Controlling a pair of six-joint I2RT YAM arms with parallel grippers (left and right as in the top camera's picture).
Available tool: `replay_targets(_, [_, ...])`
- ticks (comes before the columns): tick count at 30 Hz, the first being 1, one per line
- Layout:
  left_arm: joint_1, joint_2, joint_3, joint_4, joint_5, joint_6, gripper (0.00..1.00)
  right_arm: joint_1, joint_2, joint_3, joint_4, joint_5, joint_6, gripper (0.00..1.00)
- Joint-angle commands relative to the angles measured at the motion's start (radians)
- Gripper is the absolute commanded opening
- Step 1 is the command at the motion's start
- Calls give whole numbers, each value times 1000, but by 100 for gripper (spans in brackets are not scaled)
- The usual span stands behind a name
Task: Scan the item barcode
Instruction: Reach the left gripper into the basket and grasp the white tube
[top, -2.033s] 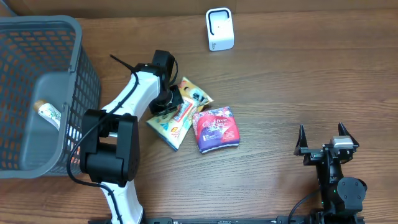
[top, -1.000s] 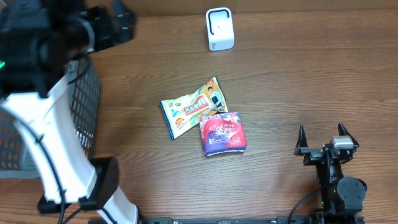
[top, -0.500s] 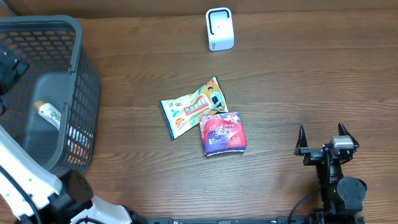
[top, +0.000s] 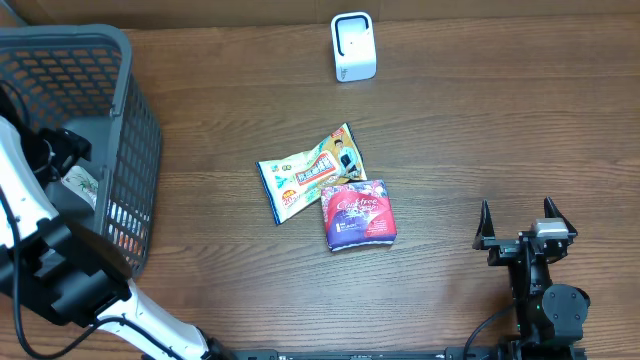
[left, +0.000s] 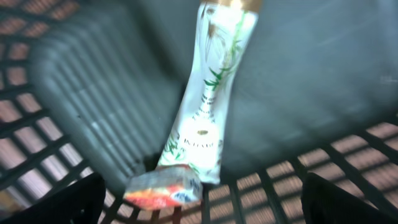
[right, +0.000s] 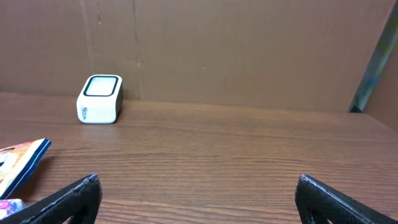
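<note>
Presently the left gripper (left: 202, 198) hangs wide open and empty inside the basket (top: 127, 120) over the white tube (left: 208, 118), evidently poised to grasp it for the scanner (top: 353, 46); right gripper (top: 520, 222) parked open, empty

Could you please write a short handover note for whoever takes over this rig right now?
Grippers: the left end effector is open and empty, above the tube lying in the basket. The right end effector is open and empty, above the near right of the table.
Things: scanner at the far edge; yellow packet and purple packet mid-table, touching.
Left: tube in basket.
Done: both packets, already out on the table.
</note>
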Motion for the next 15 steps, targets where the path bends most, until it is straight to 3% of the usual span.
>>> replay_targets(1, [-2,22,-85,63,-18,-50,92,5,-8,-10,6,7,-1,100])
replay_targets(9, [-21,22,-278,269,7,-34,89,5,-8,-10,6,7,-1,100])
replay_targets(13, [-22,22,-376,393,-8,-35,82,5,-8,-10,6,7,-1,100])
replay_targets(15, [-20,22,-425,459,-9,-35,72,5,-8,-10,6,7,-1,100])
